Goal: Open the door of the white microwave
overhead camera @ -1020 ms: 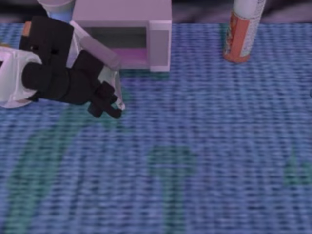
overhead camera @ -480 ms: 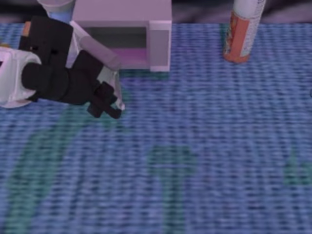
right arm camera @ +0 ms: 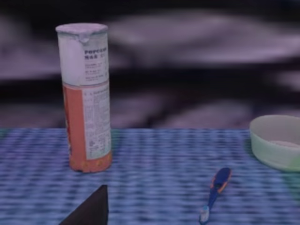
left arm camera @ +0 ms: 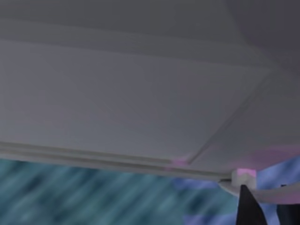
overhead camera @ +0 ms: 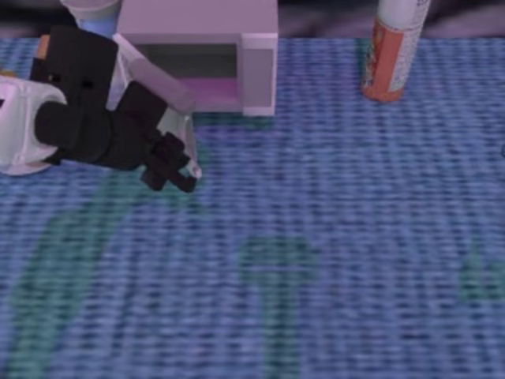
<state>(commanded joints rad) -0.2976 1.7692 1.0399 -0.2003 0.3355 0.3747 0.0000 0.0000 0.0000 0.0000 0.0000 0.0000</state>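
Our left end effector (overhead camera: 188, 162) pinches the door (overhead camera: 162, 83) edge, white microwave (overhead camera: 201, 31) cavity exposed; we should swing wider along the hinge arc.

I'm seeing microwave (overhead camera: 207, 47) sitting far-left on table (overhead camera: 331, 253), door (overhead camera: 162, 91) swinging leftward; canister (overhead camera: 392, 49) standing right.

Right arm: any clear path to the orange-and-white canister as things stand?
Probably yes. The tall orange-and-white cylindrical canister stands upright on bare blue woven cloth with nothing before it in the right wrist view. The blue toothbrush and pale green bowl lie off to one side.
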